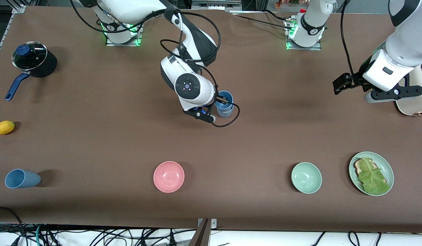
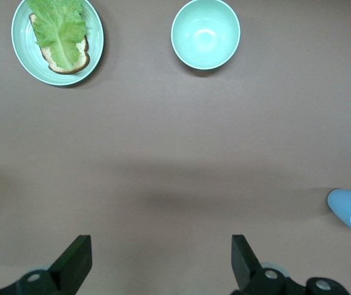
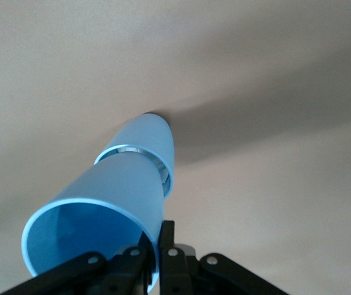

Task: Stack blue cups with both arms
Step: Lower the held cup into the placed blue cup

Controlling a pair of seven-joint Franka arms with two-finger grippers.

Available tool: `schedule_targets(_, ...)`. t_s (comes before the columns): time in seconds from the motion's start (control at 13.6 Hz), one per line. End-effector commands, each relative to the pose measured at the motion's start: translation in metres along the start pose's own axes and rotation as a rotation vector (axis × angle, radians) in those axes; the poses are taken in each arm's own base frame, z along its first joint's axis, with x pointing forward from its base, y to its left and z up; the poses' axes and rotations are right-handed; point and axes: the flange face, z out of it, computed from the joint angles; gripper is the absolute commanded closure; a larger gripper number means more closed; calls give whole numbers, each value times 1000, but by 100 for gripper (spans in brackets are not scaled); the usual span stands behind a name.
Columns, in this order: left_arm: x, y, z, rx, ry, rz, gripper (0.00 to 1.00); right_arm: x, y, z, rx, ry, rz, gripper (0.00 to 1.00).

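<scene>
Two blue cups nested at mid-table: upper cup (image 1: 225,99) seated partway inside lower cup (image 1: 225,111), which stands on the table (image 1: 94,136). Right gripper (image 1: 220,99) clamped tight on the upper cup's rim, one finger inside the wall and one outside, as seen in the right wrist view (image 3: 153,252). Left gripper (image 1: 340,83) spread wide and empty, waiting over bare table toward the left arm's end. Third cup (image 1: 22,178) lying on its side near the front edge, toward the right arm's end, well apart from the stack.

Probably light, thin-walled plastic: stiff enough for a rim pinch, but likely to flex or tip under a hard squeeze. Matte skin, so probably little slip. Best hold: the rim wall, near the top. Tapered shape likely to wedge when nested; lower cup may lift along if pulled.
</scene>
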Motion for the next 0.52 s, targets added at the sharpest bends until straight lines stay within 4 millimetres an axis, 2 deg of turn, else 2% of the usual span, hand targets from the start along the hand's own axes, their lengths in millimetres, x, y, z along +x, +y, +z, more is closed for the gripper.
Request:
schedule_targets(0.0, -6, 0, -2, -15, -7, 5, 0, -8, -5, -1, 1, -23, 8, 100)
schedule_targets(0.44, -6, 0, -2, -15, -5, 7, 0, -17, -5, 18, -35, -21, 0, 100)
